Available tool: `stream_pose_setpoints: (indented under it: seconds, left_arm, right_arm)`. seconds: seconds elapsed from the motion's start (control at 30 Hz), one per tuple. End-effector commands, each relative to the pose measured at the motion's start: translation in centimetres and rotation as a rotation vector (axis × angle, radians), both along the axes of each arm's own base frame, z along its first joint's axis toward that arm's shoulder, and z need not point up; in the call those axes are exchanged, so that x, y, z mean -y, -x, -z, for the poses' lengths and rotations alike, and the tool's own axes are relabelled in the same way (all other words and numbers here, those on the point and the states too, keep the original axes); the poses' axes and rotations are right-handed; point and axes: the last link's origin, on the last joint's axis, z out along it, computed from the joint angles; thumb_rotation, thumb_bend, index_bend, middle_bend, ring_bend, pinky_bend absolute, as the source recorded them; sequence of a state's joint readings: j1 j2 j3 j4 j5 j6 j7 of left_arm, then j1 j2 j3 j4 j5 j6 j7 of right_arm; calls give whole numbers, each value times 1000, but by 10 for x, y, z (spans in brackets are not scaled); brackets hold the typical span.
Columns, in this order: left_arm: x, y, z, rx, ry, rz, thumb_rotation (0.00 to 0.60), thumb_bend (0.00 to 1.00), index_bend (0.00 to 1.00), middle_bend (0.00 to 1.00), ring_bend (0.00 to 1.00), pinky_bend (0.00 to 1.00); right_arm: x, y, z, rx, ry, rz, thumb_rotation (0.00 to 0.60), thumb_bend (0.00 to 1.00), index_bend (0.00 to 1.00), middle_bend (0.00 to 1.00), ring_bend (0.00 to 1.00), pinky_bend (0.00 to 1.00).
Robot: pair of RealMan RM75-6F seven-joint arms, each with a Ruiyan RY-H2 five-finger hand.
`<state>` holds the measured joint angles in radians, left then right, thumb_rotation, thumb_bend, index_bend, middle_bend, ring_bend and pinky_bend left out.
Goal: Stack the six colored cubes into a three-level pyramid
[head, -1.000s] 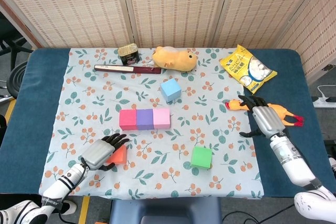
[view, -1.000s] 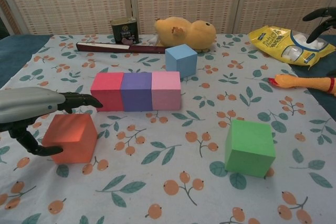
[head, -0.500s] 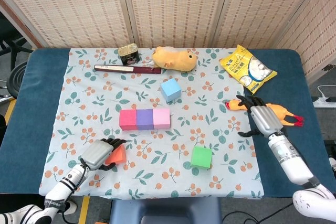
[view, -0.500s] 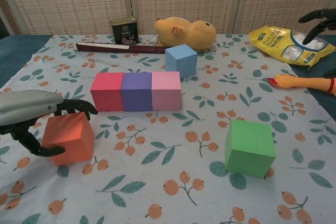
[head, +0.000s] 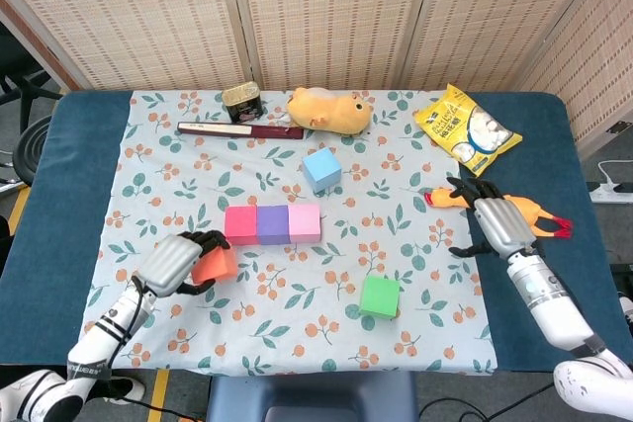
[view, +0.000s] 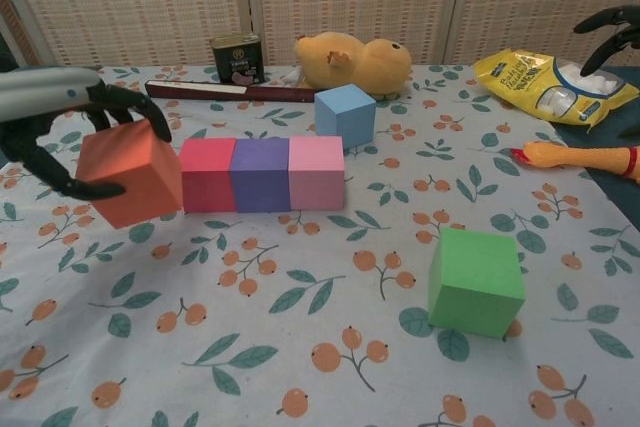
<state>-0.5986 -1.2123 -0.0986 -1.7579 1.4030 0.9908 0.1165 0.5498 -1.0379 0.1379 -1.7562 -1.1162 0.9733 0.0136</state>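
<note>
Since the earlier frame: orange foam cube (head: 216,264) raised off the floral tablecloth (head: 415,333) and carried up beside the base row; right arm shifted only slightly.

Head view: left hand (head: 176,262) closed around the orange foam cube, held just left of the red cube (head: 240,224). Red, purple cube (head: 272,224) and pink cube (head: 304,223) touching in one row, forming the bottom level. Light blue cube (head: 321,169) loose behind the row, green cube (head: 380,296) loose in front, well apart. Right hand (head: 492,216) empty, fingers spread, near the yellow rubber chicken (head: 529,210).

Chest view: orange foam cube (view: 130,173) gripped and clear of the cloth, tilted, its right edge level with the red cube (view: 207,174). Left hand (view: 60,117) wrapped over top and near side. Right hand (view: 610,29) only partly in frame at the top right edge.

Step judged: start of second level. Next move calls for more lift, travel right over the red–purple seam, levelling the cube before release.
</note>
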Motion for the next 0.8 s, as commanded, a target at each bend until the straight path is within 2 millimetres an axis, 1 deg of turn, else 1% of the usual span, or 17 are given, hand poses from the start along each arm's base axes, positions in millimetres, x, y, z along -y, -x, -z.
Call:
stream_pose_setpoints:
  seconds: [0.03, 0.17, 0.33, 0.47, 0.6, 0.8]
  left_arm:
    - [-26, -24, -15, 31, -19, 43, 600, 318, 295, 337, 356, 550]
    - [-53, -42, -17, 12, 11, 72, 600, 318, 288, 328, 335, 516]
    - [-79, -51, -10, -67, 53, 109, 600, 319, 260, 305, 306, 479]
    - [-92, -53, -3, -102, 63, 137, 600, 320, 249, 295, 291, 442]
    - [-103, -53, -2, -120, 63, 148, 600, 320, 249, 288, 286, 430]
    - [-110, -56, 2, -154, 104, 166, 600, 319, 239, 284, 281, 420]
  right_arm:
    - [-1, 1, -1, 2, 4, 2, 600, 0, 0, 207, 0, 4]
    - [-2, 2, -3, 7, 13, 9, 600, 0, 0, 207, 0, 4]
    - [-4, 5, -7, 6, 25, 21, 600, 0, 0, 207, 0, 4]
    - [-5, 6, -9, 8, 36, 27, 600, 0, 0, 207, 0, 4]
    - [-7, 7, -9, 9, 43, 34, 600, 0, 0, 207, 0, 4]
    - [-8, 8, -9, 9, 52, 46, 600, 0, 0, 207, 0, 4]
